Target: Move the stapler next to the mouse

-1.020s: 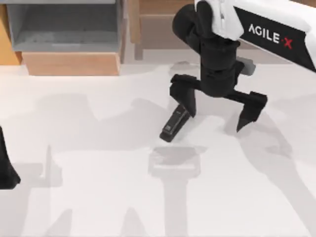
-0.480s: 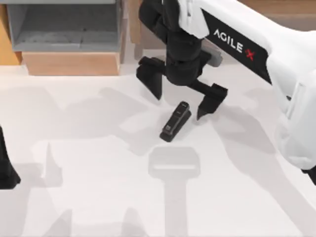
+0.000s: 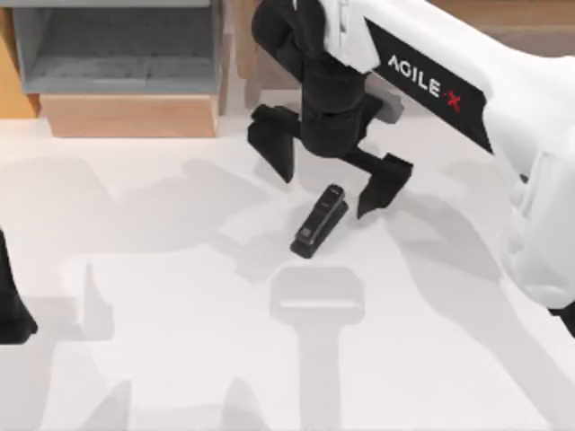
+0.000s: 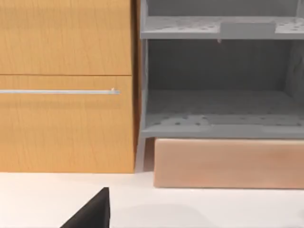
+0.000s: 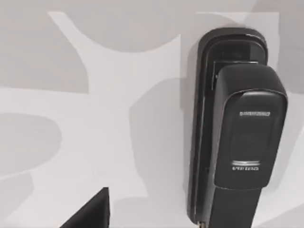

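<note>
While its jaws stand wide apart, the right gripper (image 3: pixel 328 184) hangs over the far end of the stapler (image 3: pixel 320 220), one finger on each side and neither touching. The stapler lies flat and slantwise at mid-surface (image 3: pixel 162 359). Risk, as a judgement: the jaws straddle only the stapler's far tip, so closing there may pinch it off-centre and let it pivot or slip free. No mouse is to be seen. The left arm (image 3: pixel 11 301) is parked at the left edge.

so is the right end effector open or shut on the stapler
Open: the right end effector has its fingers spread wide above the stapler, which lies flat on the table, ungripped.
</note>
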Available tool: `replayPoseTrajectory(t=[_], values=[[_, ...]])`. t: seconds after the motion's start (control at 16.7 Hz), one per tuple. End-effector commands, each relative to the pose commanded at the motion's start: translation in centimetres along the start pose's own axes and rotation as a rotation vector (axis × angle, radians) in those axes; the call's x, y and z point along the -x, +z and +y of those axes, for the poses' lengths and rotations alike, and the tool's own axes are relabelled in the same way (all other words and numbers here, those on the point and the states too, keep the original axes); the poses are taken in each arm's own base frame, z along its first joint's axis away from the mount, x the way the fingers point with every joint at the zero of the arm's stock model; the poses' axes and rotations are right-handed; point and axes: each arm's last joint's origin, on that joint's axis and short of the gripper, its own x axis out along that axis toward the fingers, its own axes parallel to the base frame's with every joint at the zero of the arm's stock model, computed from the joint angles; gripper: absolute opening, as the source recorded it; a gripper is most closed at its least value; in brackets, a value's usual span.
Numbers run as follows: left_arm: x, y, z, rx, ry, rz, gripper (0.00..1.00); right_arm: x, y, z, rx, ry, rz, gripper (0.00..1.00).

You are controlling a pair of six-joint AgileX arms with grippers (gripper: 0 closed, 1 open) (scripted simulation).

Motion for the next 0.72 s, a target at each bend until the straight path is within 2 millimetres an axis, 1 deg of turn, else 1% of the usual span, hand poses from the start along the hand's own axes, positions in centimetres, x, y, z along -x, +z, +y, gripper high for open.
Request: replayPoseTrajectory(t=[0.42, 0.54, 0.72], values=[[0.0, 0.0, 0.0, 0.000, 0.000, 0.000, 1.00, -4.3, -0.2, 0.1, 0.002, -0.002, 0.001, 1.00], [0.0, 0.0, 0.0, 0.000, 0.000, 0.000, 1.00, -4.7, -0.2, 0.1, 0.002, -0.001, 0.001, 1.00], [0.0, 0.0, 0.0, 0.000, 0.000, 0.000, 1.00, -4.7, -0.2, 0.1, 0.002, -0.001, 0.001, 1.00]])
